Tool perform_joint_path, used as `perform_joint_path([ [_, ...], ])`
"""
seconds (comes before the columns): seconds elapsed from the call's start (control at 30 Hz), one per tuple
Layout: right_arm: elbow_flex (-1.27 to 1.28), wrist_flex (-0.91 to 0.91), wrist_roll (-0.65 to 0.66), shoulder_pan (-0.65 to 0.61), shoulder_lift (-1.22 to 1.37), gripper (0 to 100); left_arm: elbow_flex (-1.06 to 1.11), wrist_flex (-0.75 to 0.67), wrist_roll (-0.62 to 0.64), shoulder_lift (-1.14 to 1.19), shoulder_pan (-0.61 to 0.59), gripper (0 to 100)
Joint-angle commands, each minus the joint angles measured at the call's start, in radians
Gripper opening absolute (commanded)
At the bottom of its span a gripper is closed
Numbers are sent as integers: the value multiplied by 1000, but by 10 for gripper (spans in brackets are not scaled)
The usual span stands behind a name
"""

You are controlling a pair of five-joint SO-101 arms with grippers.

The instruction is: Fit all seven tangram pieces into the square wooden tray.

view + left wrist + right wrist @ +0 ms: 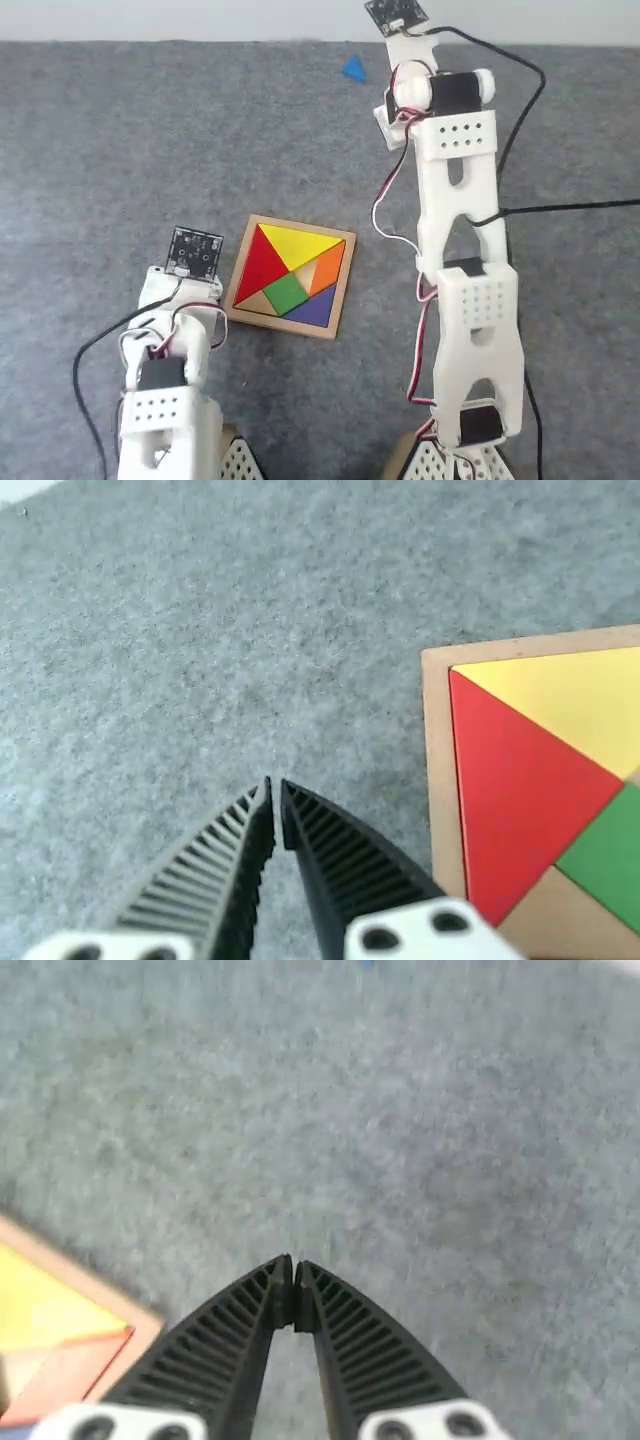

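Holding: nothing, in either gripper.
Left gripper (275, 792): fingers closed almost tip to tip and empty. It is low over the grey carpet (110, 150), just beside the tray (436, 750) on the red triangle's side.
Right gripper (293, 1268): fingers pressed together and empty, over bare carpet. Its arm is stretched out toward the far side of the table.
Tray position: flat on the carpet between the two arms, turned slightly askew.
Pieces in tray: yellow triangle (297, 245) along the far edge, with the red triangle (262, 268) touching it. Green square (287, 292) in the middle, orange piece (326, 275) beside it, purple piece (312, 310) along the near edge.
Pale patches: two wood-coloured areas inside the tray; I cannot tell whether they are pieces or bare floor.
Blue triangle (353, 68): on the carpet near the far edge, well apart from the tray.
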Motion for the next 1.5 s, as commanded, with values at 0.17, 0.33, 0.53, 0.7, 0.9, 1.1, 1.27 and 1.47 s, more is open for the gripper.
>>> perform_joint_path([
  [0.17,506,41,49,10,-529,7,-7,339,-6,-331,6,14],
  [0.33,799,38,64,27,-829,7,-7,482,-6,-430,6,15],
  [0.53,1166,22,121,124,-1196,7,-7,601,-3,-479,3,15],
  [0.7,1550,-81,233,206,-1566,7,-7,701,-6,-480,2,15],
  [0.9,2039,-340,264,252,-1900,7,-8,770,-6,-482,0,15],
  [1.1,2423,-725,207,251,-1936,7,-8,767,-6,-482,0,15],
  [1.27,2634,-1038,161,246,-1937,7,-8,769,-6,-482,0,15],
  [1.47,2750,-1171,107,248,-1945,8,-8,769,-6,-482,0,15],
])
